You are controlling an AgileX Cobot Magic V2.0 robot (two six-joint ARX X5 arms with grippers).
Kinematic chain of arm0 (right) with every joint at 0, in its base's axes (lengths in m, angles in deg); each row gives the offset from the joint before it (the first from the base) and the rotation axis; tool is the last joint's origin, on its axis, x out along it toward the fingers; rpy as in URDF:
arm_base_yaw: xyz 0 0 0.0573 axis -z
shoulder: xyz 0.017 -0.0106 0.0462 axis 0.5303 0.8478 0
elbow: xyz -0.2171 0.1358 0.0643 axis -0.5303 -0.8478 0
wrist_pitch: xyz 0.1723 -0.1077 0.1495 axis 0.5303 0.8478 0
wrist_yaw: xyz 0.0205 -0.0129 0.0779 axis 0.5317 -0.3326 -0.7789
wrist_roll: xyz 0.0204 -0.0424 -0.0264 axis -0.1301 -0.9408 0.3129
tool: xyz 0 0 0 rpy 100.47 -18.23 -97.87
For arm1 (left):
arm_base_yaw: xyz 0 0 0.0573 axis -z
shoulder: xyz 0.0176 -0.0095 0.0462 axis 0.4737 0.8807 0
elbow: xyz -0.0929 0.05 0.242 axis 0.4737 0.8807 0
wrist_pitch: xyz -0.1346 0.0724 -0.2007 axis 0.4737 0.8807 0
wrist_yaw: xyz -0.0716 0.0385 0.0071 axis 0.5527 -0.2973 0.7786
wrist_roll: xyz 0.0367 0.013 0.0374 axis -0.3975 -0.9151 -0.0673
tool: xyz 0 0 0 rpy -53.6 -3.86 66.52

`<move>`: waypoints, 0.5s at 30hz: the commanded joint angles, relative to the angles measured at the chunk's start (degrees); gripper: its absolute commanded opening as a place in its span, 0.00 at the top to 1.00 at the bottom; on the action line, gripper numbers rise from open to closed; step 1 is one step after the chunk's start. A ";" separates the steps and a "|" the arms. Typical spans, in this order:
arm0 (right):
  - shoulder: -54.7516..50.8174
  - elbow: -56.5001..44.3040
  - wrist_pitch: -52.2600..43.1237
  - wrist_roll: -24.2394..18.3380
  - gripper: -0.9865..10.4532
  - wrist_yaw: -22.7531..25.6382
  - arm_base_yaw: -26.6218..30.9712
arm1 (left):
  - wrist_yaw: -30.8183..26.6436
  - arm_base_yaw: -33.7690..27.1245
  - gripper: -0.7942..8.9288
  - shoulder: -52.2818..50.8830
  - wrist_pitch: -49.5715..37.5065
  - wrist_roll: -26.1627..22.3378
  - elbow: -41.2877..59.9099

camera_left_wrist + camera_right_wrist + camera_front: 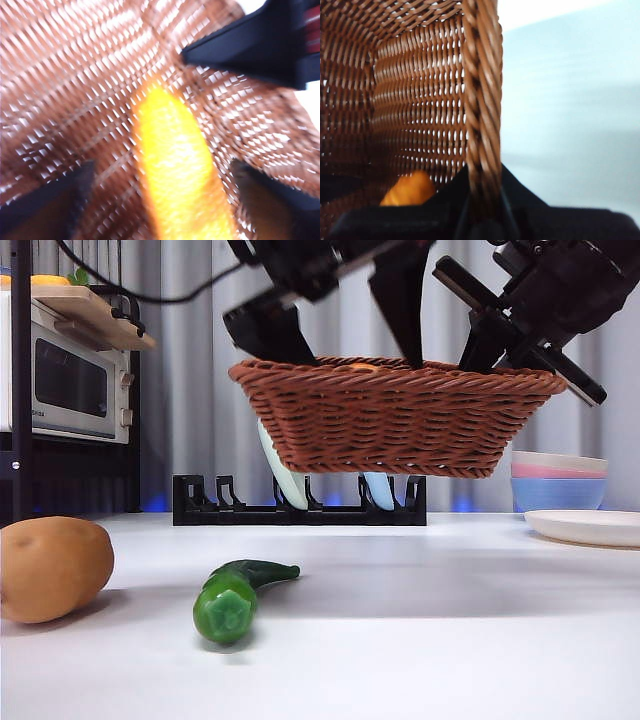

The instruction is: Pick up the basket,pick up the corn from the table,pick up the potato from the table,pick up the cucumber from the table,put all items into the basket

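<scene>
the front camera sits low at table height, looking level at the raised basket (395,415) from a moderate distance. the left wrist camera looks down into the basket's inside from very near, blurred. the right wrist camera is pressed against its rim. both wrist views share the corn (180,170) inside the basket.
</scene>
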 commanded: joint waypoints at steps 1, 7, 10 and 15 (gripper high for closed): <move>-0.26 0.42 -1.09 0.83 0.93 -0.55 0.17 | -0.37 -0.11 0.40 -4.28 1.88 -1.66 -2.32; -0.26 0.42 -1.11 0.81 0.93 -0.55 0.28 | -2.14 -0.11 0.40 -15.69 11.69 -6.03 -5.60; -0.26 0.42 -1.11 0.74 0.93 -0.55 0.42 | -3.69 -0.24 0.40 -21.46 19.78 -5.92 -5.60; -0.26 0.42 -1.11 0.33 0.93 -0.52 0.83 | -9.25 -0.26 0.40 -26.93 34.56 -3.17 -4.79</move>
